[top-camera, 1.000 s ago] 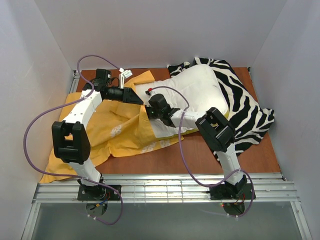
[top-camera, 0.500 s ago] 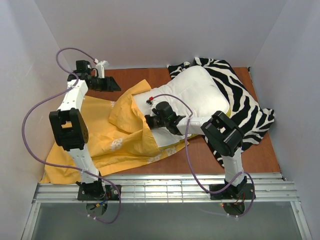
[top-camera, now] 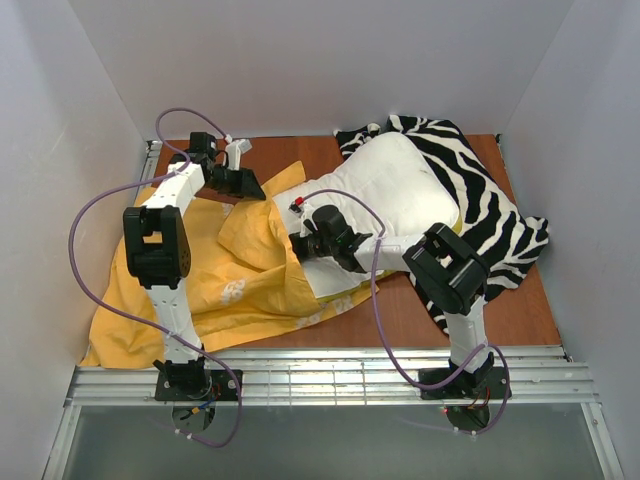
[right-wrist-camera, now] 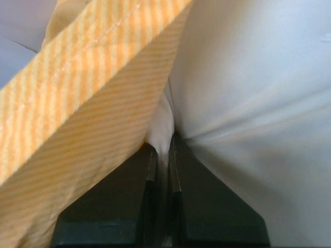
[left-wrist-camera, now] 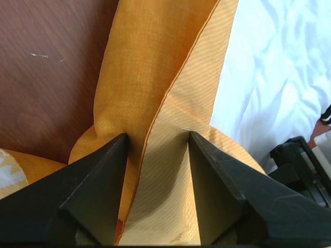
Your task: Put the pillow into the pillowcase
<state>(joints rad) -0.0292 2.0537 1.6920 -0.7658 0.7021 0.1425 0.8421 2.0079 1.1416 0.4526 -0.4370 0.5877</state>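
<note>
Top external view, left to right. Left gripper (top-camera: 245, 183) sits at the far left of the table (top-camera: 400, 310), low over the far hem of the pillowcase (top-camera: 200, 280). Its wrist view shows the jaws about half apart, astride a raised fold of hem, nothing clamped. Pillowcase: one, orange-yellow, rumpled across the left half of the table, its mouth edge lapping the pillow's near-left end. Thin, limp, light cloth; likely to fold and sag wherever unsupported, so best taken at the stitched hem, one layer only, to keep the mouth open. Right gripper (top-camera: 298, 240) is mid-table at that mouth; its wrist view shows the jaws shut on a pinch of the pillow's white cover. Pillow (top-camera: 390, 185): one, white, puffy, lying centre-right, most of it outside the case. Judged soft, bulky, light, springy; a pinch of cover may slip or stretch, so a corner or edge seam looks the surer hold. Zebra-striped cloth (top-camera: 490, 210): one, under and right of the pillow. Arms: two.
</note>
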